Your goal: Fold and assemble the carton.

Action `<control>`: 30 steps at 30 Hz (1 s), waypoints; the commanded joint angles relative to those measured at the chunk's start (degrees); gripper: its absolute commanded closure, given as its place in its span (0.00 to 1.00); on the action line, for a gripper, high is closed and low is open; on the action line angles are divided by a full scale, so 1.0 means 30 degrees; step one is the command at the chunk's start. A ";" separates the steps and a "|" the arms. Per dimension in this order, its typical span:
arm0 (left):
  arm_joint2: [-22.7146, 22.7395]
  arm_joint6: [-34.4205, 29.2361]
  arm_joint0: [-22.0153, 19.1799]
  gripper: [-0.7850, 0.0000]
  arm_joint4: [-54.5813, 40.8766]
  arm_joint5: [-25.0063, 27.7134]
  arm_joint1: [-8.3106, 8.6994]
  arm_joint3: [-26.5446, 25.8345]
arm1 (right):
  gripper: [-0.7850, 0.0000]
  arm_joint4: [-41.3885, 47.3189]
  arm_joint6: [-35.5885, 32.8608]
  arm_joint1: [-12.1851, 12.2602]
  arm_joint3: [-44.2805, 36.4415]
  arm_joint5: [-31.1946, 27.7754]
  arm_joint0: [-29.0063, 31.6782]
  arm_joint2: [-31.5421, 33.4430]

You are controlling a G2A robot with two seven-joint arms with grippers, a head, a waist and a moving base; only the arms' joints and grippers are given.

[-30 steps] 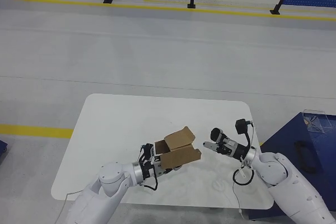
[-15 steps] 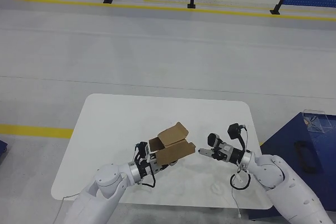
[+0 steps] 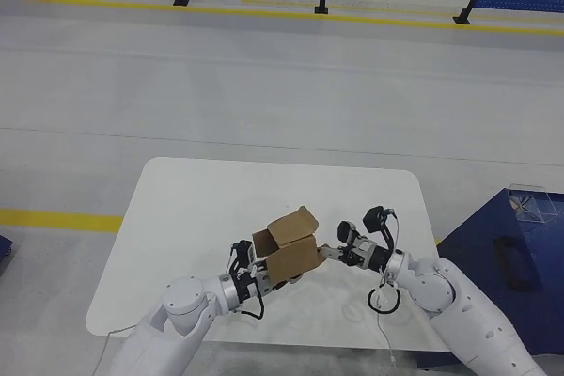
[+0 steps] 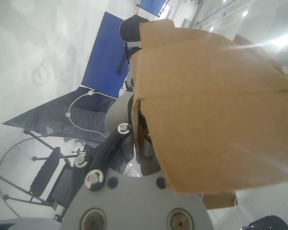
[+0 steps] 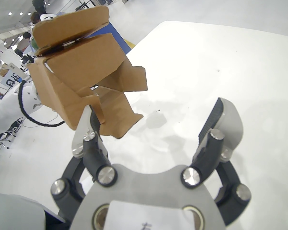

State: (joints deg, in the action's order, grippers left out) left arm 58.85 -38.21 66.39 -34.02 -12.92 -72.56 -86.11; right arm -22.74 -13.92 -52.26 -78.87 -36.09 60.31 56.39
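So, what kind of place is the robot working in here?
Probably a large industrial hall or robotics lab, not a home: a wide pale floor with yellow line markings, blue partition panels and rows of ceiling lights. The carton is held above a white table.

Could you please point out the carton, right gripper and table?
carton (image 3: 296, 254), top view, its side panel.
right gripper (image 5: 154, 106), right wrist view, midway between its open jaws.
table (image 3: 188, 197), top view, bare top.

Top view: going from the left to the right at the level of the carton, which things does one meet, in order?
left gripper → carton → right gripper → blue panel
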 commanded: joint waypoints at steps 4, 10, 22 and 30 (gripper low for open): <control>-0.0091 -0.0077 -0.0054 1.00 -0.0036 -0.0007 -0.0027 0.0053 | 0.00 0.0332 -0.0051 -0.0171 -0.0131 -0.1352 0.0038 -0.0175; -0.0158 -0.0269 -0.0093 1.00 -0.0126 0.0066 -0.0051 0.0150 | 0.00 0.0442 -0.0103 -0.0272 0.0089 -0.1425 0.0098 0.0076; -0.0199 0.0102 0.0099 1.00 0.0248 0.0199 -0.0050 -0.0013 | 0.00 -0.0822 0.1231 -0.0167 0.0229 -0.0409 0.0322 0.2084; -0.0366 0.0463 0.0248 1.00 0.0656 0.0358 -0.0074 -0.0225 | 0.00 -0.5713 0.4248 -0.0462 -0.0713 0.2903 0.0885 0.1907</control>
State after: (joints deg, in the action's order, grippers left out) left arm 57.77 -36.83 67.09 -32.11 -11.91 -72.78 -86.79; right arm -38.99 -1.57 -53.52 -80.88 -27.96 62.91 62.33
